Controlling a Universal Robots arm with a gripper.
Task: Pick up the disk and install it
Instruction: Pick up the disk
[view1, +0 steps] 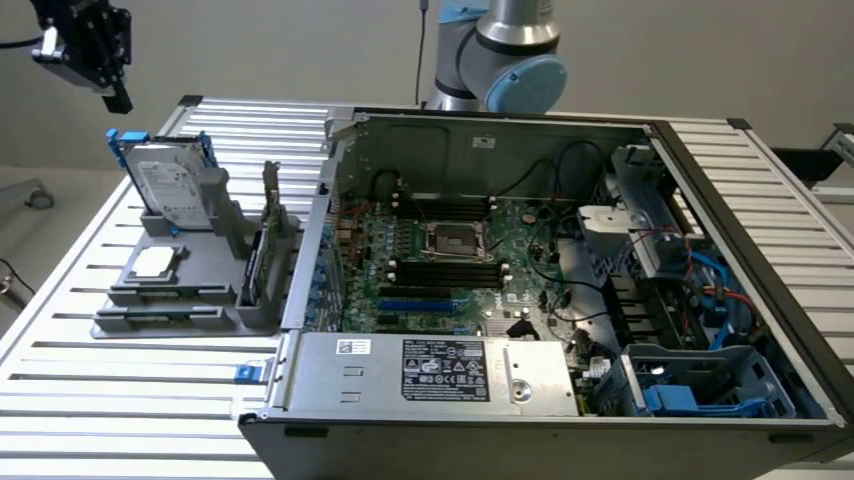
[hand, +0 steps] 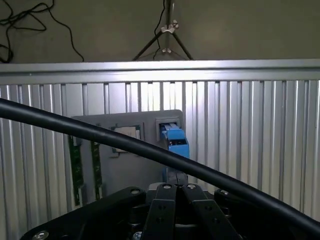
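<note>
Disk (view1: 174, 185) stands on edge in the grey holder (view1: 200, 318), blue frame uppermost, presumably so it can be taken from above, while the gripper (view1: 118, 98) hangs well above that holder, jaws closed together and gripping nothing.

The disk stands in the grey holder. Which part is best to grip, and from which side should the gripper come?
Probably its free upper edge, from straight above. The disk stands nearly upright on edge in the grey holder, whose slot hides the lower end; closing across its two flat faces suits the thin shape.
</note>
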